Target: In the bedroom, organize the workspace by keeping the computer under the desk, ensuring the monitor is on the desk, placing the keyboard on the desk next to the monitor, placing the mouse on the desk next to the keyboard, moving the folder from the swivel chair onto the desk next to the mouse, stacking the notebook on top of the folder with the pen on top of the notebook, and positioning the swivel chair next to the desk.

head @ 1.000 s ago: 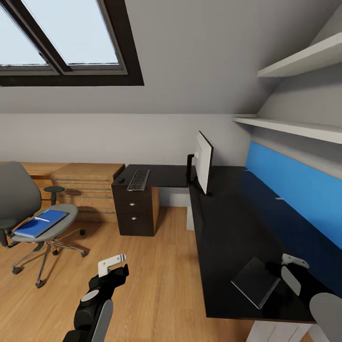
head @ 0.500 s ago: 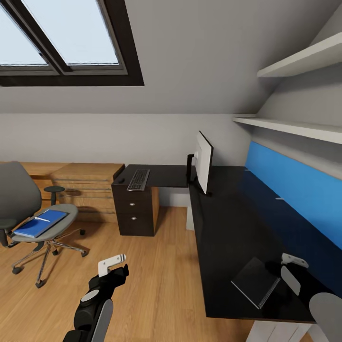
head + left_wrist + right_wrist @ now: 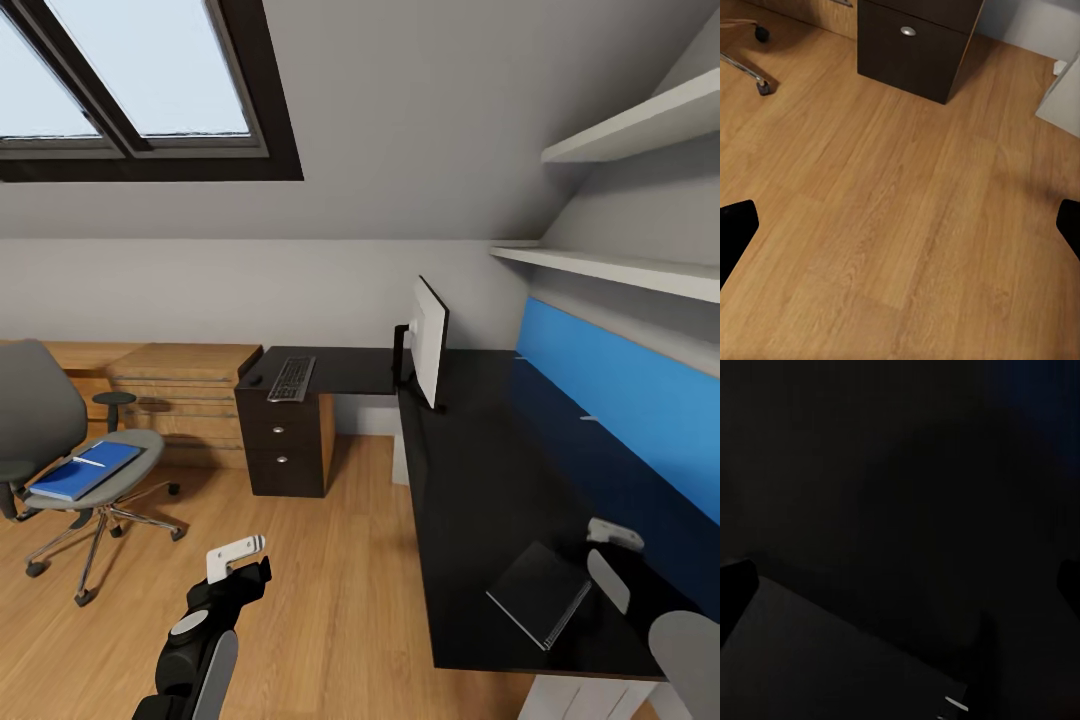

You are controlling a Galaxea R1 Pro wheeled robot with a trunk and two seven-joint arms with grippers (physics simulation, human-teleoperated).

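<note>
Notebook (image 3: 540, 592) is lying flat on the table (image 3: 480, 500), thin, light, stiff; no edge of it is overhanging. Right gripper (image 3: 612, 560) and left gripper (image 3: 237, 556) jaws are both standing open.

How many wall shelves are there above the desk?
2. The upper shelf is high on the sloped wall at right; the lower shelf runs just above the blue back panel of the desk. More may lie outside the view.
</note>
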